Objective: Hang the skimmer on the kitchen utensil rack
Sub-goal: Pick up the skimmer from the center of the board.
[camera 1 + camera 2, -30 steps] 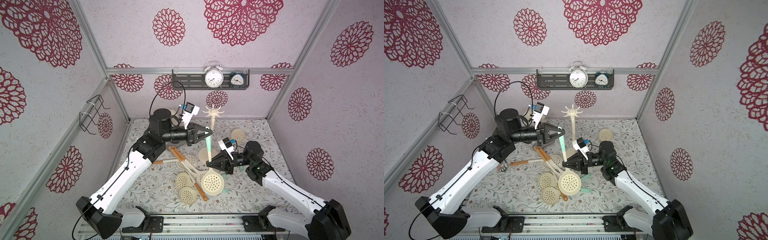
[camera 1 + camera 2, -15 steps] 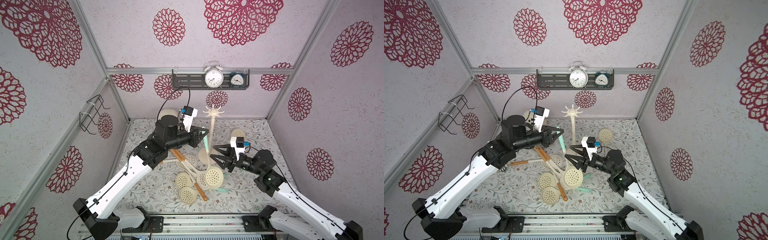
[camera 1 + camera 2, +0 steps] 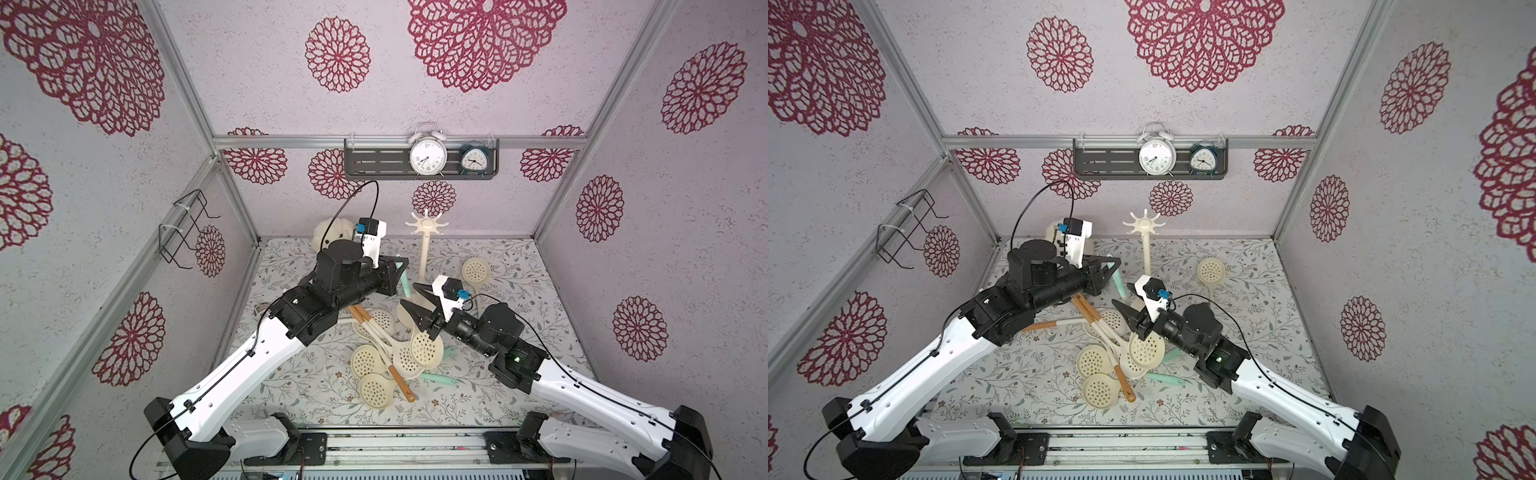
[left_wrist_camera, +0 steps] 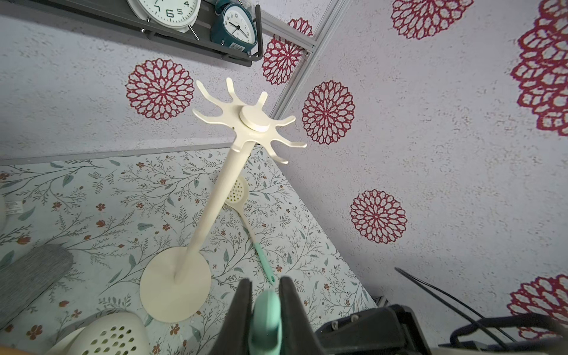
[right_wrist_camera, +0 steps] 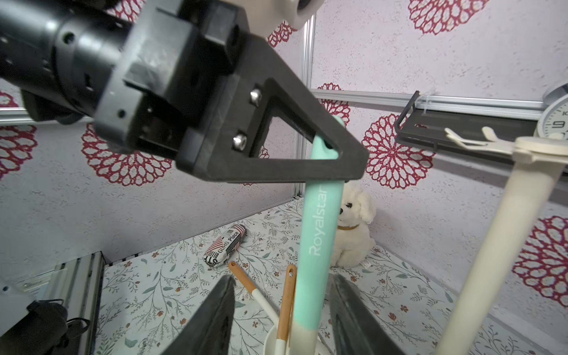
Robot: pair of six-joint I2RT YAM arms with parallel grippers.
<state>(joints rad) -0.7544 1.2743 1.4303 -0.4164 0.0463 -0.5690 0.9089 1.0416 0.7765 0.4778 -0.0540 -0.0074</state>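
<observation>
The left gripper [image 3: 401,266] is clamped on the top end of the skimmer [image 3: 404,283], its fingers [image 4: 244,307] pressed tight against both sides of the mint handle. The skimmer hangs from that grip nearly upright, above the table [image 3: 519,291], with its cream perforated head low over the pile of other skimmers [image 3: 374,361]. Whether the head touches the pile cannot be told. The right gripper [image 3: 408,295] sits lower on the same handle with its jaws spread about halfway. In the right wrist view the handle [image 5: 316,233] passes between the two fingers [image 5: 215,316] with a clear gap on each side, so this gripper holds nothing. The rack [image 3: 424,257] stands upright on its round base near the back of the table, just beside the held skimmer and apart from it. In both top views its crown of hooks is just beyond the left gripper's tip. The skimmer is not yet on a hook. One more skimmer [image 3: 476,270] lies flat beyond the rack, toward the right side. A plush dog [image 5: 353,233] sits in the back left corner, and two clocks [image 3: 428,156] stand on the grey shelf [image 3: 374,162] on the back wall.
</observation>
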